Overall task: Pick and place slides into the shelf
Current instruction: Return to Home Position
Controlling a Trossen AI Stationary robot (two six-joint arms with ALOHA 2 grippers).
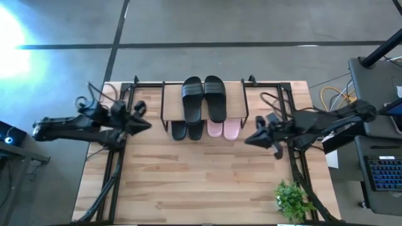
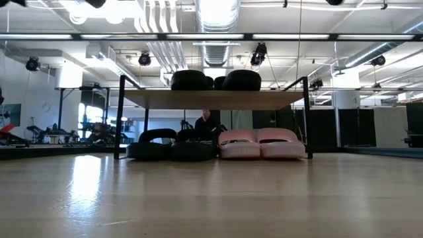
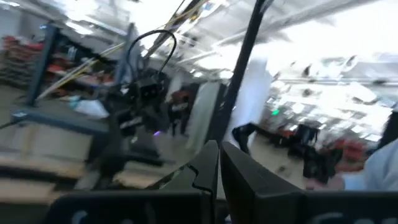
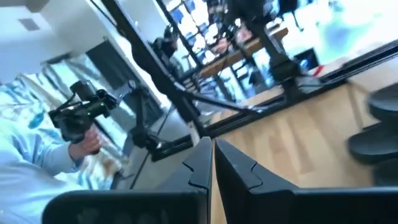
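Two-arm station with the shelf at the far middle of the wooden counter; the light wood board of the shelf rests on thin black wire legs. The upper black pair of slides lies side by side on top of the board, the two touching along their inner edges. Beneath the board four more slides sit in one row on the counter, their near ends showing past the board's front edge: the lower black pair toward the left arm and the pink pair toward the right arm, the inner black slide and the inner pink slide just beside each other. In the low view the same stack reads level: the upper black pair on the board, the lower black pair and the pink pair between the legs. The left tool hangs over the counter's left side, beside the shelf and apart from it, its fingers narrowed to a thin slit and holding nothing. The right tool hangs near the shelf's front right corner, clear of the pink pair, its fingers likewise pressed close and empty. A small potted plant stands at the counter's near right corner
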